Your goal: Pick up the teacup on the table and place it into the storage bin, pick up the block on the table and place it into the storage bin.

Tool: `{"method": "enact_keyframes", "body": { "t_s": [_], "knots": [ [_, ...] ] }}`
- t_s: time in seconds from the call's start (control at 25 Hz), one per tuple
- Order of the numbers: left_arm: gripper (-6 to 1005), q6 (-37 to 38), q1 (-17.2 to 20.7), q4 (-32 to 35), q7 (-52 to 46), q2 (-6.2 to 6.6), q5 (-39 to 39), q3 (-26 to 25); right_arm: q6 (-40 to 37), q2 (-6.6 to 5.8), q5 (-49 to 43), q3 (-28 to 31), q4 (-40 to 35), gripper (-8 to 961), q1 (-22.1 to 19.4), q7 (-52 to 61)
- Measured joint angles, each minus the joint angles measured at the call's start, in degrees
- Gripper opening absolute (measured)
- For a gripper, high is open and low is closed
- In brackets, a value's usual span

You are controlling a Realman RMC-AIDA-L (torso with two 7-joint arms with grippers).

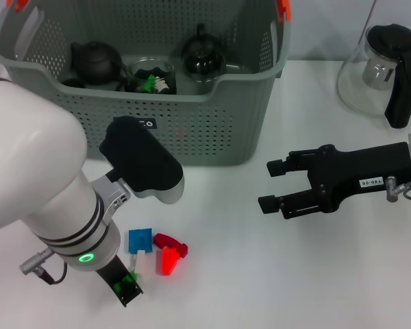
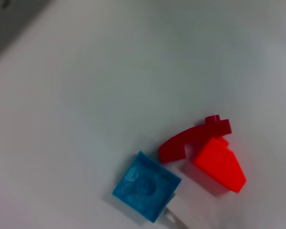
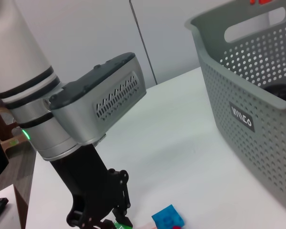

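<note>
The grey-green storage bin (image 1: 192, 130) stands at the back of the table and shows again in the right wrist view (image 3: 257, 109). Inside it, a glass teacup (image 1: 151, 74) sits between two dark teapots. My left gripper (image 1: 127, 284) is low at the table's front, closing on a small green block (image 1: 129, 278). Beside it lie a blue block (image 1: 140, 240), a dark red arch piece (image 1: 171, 242) and an orange-red wedge (image 1: 168, 261); the left wrist view shows the blue block (image 2: 147, 186) close up. My right gripper (image 1: 270, 185) hovers open at mid-right, holding nothing.
A glass pitcher with a black lid and handle (image 1: 383, 68) stands at the back right. Two dark teapots (image 1: 94, 62) (image 1: 203, 55) lie in the bin. A small white piece (image 1: 141, 258) lies among the blocks. My bulky left arm (image 1: 48, 199) covers the table's left side.
</note>
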Motion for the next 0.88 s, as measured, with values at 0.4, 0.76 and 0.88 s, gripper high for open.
{"method": "enact_keyframes", "body": {
  "t_s": [0.4, 0.76, 0.88],
  "knots": [
    [152, 6.8, 1.82, 11.44, 3.29, 0.12, -0.18, -6.16, -1.2, 0.03, 0.0, 0.3, 0.0, 866, -0.12, -0.24],
    [155, 14.64, -0.32, 26.46, 11.97, 0.41, -19.47, -31.25, -4.45, 0.32, -0.32, -0.2, 0.05, 865, -0.12, -0.89],
    [156, 14.03, -3.36, 24.59, 15.69, 0.43, -25.74, -39.15, -5.06, 0.65, -0.36, -0.31, 0.08, 865, -0.11, -1.25]
  ]
}}
